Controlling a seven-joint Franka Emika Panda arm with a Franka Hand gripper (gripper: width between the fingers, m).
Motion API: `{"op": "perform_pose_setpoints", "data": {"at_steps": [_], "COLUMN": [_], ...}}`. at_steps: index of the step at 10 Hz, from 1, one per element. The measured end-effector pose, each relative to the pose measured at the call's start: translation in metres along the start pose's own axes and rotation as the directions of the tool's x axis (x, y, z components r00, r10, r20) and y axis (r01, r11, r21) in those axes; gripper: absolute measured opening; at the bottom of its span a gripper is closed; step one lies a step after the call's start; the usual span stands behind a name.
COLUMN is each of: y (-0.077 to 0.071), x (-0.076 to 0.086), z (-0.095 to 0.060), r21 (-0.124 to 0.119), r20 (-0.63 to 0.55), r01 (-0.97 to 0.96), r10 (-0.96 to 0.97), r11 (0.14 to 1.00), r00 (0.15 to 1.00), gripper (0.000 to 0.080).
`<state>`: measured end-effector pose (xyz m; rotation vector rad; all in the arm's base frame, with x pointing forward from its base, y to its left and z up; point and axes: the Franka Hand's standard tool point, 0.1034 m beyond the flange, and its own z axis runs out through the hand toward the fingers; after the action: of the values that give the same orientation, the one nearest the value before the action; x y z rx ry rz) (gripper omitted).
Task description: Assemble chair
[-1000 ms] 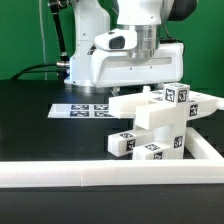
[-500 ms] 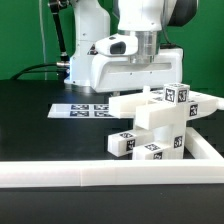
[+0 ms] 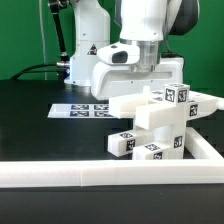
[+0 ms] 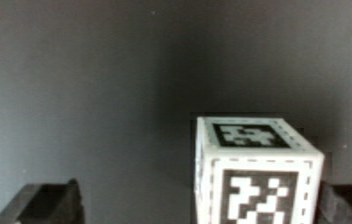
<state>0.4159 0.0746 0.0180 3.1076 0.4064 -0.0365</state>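
Since the earlier frame my end effector (image 4: pixel 191 205) drifted down, spread and empty; the chair (image 3: pixel 165 125), center-right, seems light, stiff, slippery; I would grip a square post.

The exterior view is bright and evenly lit, with glare on the white chair (image 3: pixel 160 125). The wrist view is dim, soft and grainy, darkest toward six o'clock.

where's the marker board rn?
Exterior view: the marker board lies flat on the black table, left of centre, in front of the robot base and left of the chair parts.
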Motion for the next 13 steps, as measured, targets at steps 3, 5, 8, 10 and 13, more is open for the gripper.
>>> {"op": "perform_pose_setpoints", "data": {"at_steps": [3,5,8,10,13], "y": [-0.005,-0.006,-0.005,0.000,0.005], "x": [0.009,0.010,0.010,0.008,0.007], "z": [0.001,0.001,0.000,0.000,-0.005], "r21": [0.000,0.000,0.000,-0.002,0.005], "r20": [-0.007,-0.008,-0.009,-0.007,-0.003], "r01": [-0.015,-0.020,-0.022,-0.031,-0.047], "r10": [0.015,0.020,0.022,0.031,0.047], "r11": [1.000,1.000,1.000,1.000,0.999], "r00": [1.000,1.000,1.000,1.000,0.999], "gripper": [0.0649,0.0414,0.0282,0.0282,0.0282]}}
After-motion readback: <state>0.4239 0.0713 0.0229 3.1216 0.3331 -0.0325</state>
